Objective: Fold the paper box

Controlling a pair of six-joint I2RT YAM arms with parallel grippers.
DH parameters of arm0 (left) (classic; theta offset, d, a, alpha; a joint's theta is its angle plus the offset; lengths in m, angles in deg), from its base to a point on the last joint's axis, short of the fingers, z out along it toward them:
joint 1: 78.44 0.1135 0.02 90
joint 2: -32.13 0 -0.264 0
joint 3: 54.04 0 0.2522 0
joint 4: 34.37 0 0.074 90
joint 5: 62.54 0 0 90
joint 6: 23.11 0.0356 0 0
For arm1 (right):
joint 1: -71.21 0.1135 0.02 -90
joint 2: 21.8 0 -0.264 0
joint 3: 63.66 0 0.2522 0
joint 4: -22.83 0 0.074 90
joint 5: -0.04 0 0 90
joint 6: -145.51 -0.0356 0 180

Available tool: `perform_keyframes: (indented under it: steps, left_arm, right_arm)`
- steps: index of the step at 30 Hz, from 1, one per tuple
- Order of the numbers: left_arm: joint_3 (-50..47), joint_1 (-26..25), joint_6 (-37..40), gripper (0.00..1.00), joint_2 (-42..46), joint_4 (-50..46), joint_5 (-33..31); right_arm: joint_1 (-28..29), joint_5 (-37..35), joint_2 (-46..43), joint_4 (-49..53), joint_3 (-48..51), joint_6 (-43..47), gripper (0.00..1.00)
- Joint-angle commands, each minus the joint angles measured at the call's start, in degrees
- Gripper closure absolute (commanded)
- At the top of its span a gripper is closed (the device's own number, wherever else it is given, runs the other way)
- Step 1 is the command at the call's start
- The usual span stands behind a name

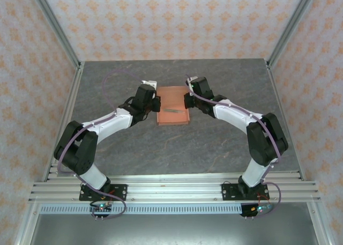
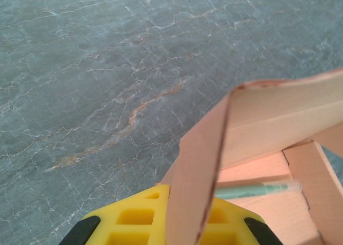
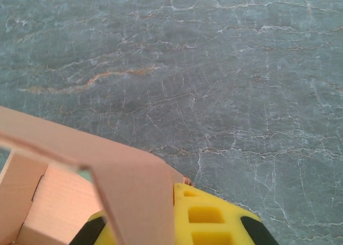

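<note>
The paper box (image 1: 172, 106), a salmon-orange card piece, lies flat on the dark marbled desk (image 1: 214, 148) a little beyond its middle, between the two arms. A thin stick (image 1: 172, 111) lies across the box's floor towards its near side.

The left end effector (image 1: 156, 104) sits against the box's left edge and the right end effector (image 1: 187, 101) against its right edge, so the two face each other across the card.

From the left wrist, a yellow finger (image 2: 134, 221) is at the bottom of the view. A raised card flap of the paper box (image 2: 198, 170) runs down to it and looks pinched there. Beyond the flap a side wall stands up, and the pale stick (image 2: 252, 190) rests on the box floor just behind it. The desk (image 2: 107, 68) stretches away to the left and far side.

From the right wrist, the yellow finger (image 3: 214, 221) is likewise at the bottom edge. A bent strip of the paper box (image 3: 134, 186) rises from beside it and folds over towards the left, above the box's inner floor. The desk (image 3: 225, 68) lies beyond.

Both end effectors are closed, each clamped on a side flap of the paper box.
</note>
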Motion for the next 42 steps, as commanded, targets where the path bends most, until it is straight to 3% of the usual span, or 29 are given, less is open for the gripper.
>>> perform_keyframes:
  steps: [1, 20, 42]
  left_arm:
    - [2.1, 0.1, -5.2, 0.91, -1.7, -0.3, -5.7]
    - [0.3, -5.2, -15.8, 0.99, -4.7, 3.8, -20.3]
    - [-5.8, -10.3, -18.8, 0.99, -7.1, 11.2, -31.4]
  right_arm:
    - [0.5, -6.3, -1.9, -1.9, -0.1, -5.1, 0.95]
    - [3.8, -16.1, 1.2, -8.7, 0.9, -13.8, 0.98]
    - [3.9, -13.9, 1.9, -18.6, 8.9, -13.6, 1.0]
